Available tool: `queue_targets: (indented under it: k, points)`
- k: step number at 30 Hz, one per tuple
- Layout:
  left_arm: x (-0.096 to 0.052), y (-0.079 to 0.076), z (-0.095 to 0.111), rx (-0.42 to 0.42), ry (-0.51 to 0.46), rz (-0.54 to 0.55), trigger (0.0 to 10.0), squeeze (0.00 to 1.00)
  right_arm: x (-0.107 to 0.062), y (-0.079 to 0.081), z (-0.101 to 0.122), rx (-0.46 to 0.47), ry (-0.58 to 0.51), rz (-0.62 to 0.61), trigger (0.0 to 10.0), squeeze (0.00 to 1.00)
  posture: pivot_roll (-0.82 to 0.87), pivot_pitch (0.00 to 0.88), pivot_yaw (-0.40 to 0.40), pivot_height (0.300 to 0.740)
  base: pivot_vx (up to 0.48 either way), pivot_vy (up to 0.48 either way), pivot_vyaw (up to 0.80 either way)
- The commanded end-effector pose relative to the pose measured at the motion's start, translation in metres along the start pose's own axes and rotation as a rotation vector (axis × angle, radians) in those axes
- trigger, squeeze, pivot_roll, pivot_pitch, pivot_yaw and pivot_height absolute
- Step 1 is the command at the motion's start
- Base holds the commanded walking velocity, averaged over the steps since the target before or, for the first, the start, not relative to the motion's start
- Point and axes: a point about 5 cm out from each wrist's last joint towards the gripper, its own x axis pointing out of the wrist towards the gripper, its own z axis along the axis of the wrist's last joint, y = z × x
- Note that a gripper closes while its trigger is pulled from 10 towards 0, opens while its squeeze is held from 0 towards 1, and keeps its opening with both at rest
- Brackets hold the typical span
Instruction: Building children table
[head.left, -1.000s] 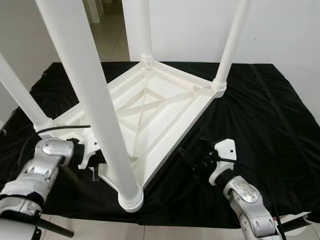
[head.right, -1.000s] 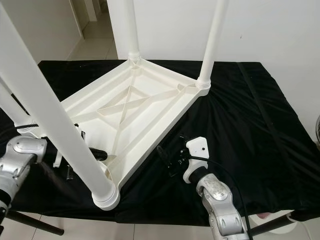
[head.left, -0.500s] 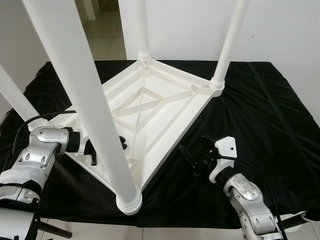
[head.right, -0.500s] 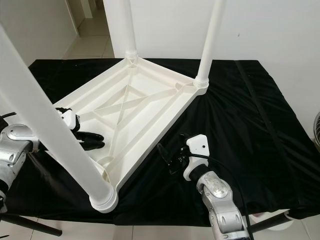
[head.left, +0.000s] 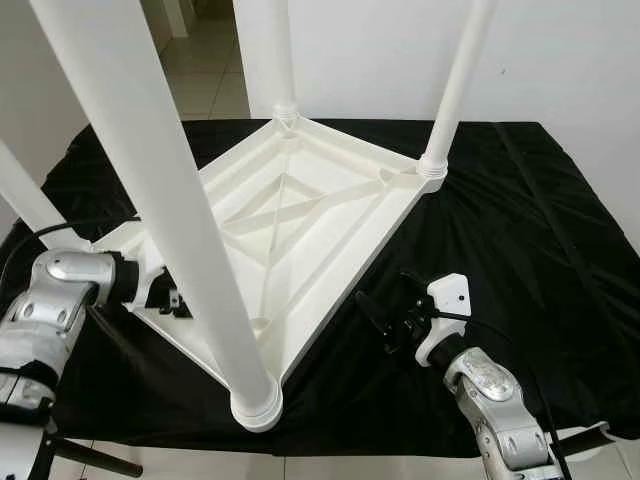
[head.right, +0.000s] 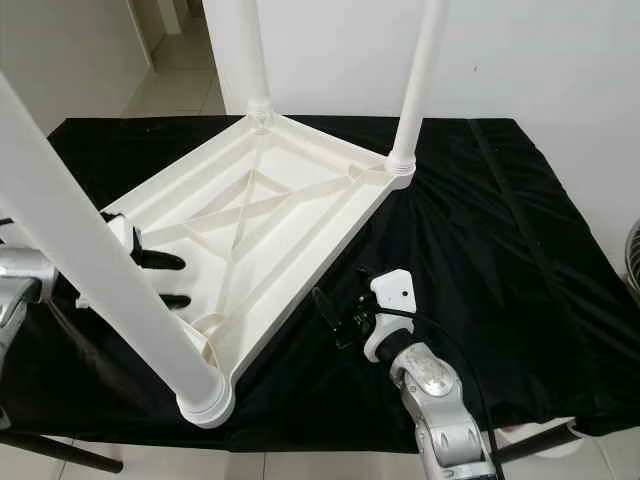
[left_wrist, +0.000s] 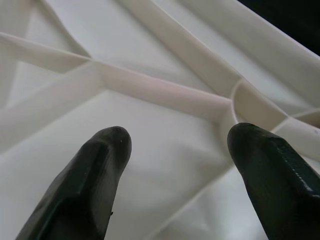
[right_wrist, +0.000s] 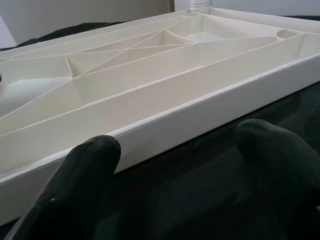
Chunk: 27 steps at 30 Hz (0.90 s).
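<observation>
A plain white table (head.left: 300, 215) lies upturned on a black cloth (head.left: 500, 210) before a white wall (head.left: 560, 60).

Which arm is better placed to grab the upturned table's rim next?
Left, probably. The left end effector is open with its fingers reaching over the white table's near-left rim. The right end effector is open too, but sits on the black cloth, apart from the rim.

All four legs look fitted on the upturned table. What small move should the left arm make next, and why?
Probably close the left gripper on the rim of the white table. Its jaws stand open over the ribbed underside at the left edge, gripping nothing, while the right gripper waits open beside the opposite rim on the black cloth. A hold on both sides seems needed to turn the table upright.
</observation>
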Motion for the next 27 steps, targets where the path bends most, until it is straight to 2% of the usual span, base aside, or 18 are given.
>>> queue_targets:
  k: [1,16,25,26,27]
  points:
    - [-0.005,-0.012,-0.007,-0.003,0.057,-0.154,10.0,0.0,0.001,0.002,-0.003,0.012,0.009,0.011,10.0,0.0,0.0,0.126,0.053,0.74,0.0,0.0,0.0]
    - [-0.001,-0.022,-0.022,0.021,0.129,-0.171,10.0,0.0,0.001,0.004,-0.004,0.011,0.01,0.022,10.0,0.0,0.0,0.108,0.05,0.74,0.0,0.0,0.0]
    - [0.011,-0.023,-0.026,0.008,0.157,-0.179,10.0,0.0,0.001,0.004,-0.003,0.009,0.004,0.012,10.0,0.0,-0.02,0.109,0.061,0.74,0.0,0.0,0.0]
    - [0.011,-0.024,-0.028,0.009,0.176,-0.194,6.0,0.0,0.0,0.004,-0.003,0.008,0.004,0.011,10.0,0.0,-0.03,0.111,0.064,0.74,0.0,0.0,0.0]
    - [0.011,-0.024,-0.028,0.009,0.176,-0.194,6.0,0.0,0.0,0.004,-0.003,0.008,0.004,0.011,10.0,0.0,-0.03,0.111,0.064,0.74,0.0,0.0,0.0]
